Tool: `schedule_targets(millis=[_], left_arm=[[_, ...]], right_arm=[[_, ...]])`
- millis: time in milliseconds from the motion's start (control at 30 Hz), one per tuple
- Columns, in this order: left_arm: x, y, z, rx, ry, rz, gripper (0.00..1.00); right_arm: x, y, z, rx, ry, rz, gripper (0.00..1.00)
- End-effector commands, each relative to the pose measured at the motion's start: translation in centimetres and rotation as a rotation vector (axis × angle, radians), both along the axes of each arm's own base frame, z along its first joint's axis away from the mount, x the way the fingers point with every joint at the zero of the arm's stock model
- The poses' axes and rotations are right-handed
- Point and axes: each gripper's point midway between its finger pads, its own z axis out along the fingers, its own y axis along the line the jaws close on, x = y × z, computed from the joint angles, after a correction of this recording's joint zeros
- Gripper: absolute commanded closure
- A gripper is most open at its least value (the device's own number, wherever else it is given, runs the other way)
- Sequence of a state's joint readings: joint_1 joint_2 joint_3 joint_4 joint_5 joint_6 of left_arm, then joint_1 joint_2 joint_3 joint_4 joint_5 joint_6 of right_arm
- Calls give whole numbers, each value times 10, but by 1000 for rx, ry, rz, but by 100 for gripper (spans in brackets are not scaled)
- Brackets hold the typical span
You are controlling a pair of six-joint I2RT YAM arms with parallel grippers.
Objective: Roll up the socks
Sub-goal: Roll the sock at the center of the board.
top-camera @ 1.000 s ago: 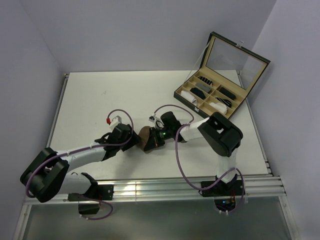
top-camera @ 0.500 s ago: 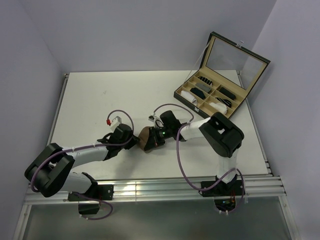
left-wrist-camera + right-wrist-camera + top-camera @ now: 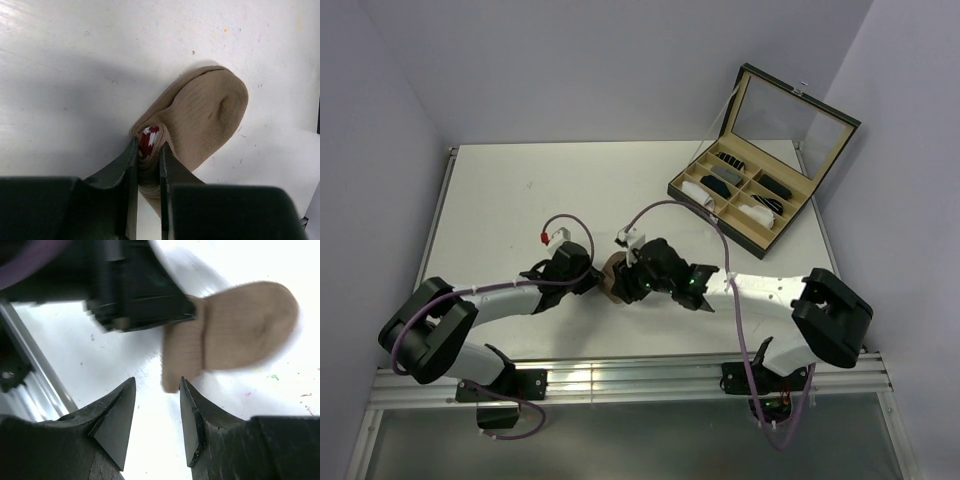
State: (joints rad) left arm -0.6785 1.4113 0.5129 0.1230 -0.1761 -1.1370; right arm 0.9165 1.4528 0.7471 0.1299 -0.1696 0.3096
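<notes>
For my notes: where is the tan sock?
In the top view, the tan sock lies on the table's near middle, pinched by the left gripper, right gripper open beside it.

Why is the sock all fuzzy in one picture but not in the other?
Right wrist view: the sock is smeared, probably motion blur. Left wrist view: it is sharp, its ribs show, and a soft shadow lies on the table beside it. Top view: even light, no glare, but the sock is mostly hidden.

- Tan ribbed sock (image 3: 205,120) lies folded on itself at the centre of the left wrist view, rounded toe pointing upper right.
- Red-and-white cuff (image 3: 148,140) peeks from its fold.
</notes>
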Motion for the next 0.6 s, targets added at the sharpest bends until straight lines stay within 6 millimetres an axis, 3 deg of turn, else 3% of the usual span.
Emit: schedule_targets(millis=[0,233,567], left_arm=[[-21,6,-27,84,109,-76,100],[-24,-6,-29,65,136,-139,100],[-28,-13,-32,67,156,-201,100]], right_arm=[[5,-7,6,-106,-233,-58,52],[-10,14,-2,-174,-337,-12,55],[6,8,-32,-331,-380,-88,49]])
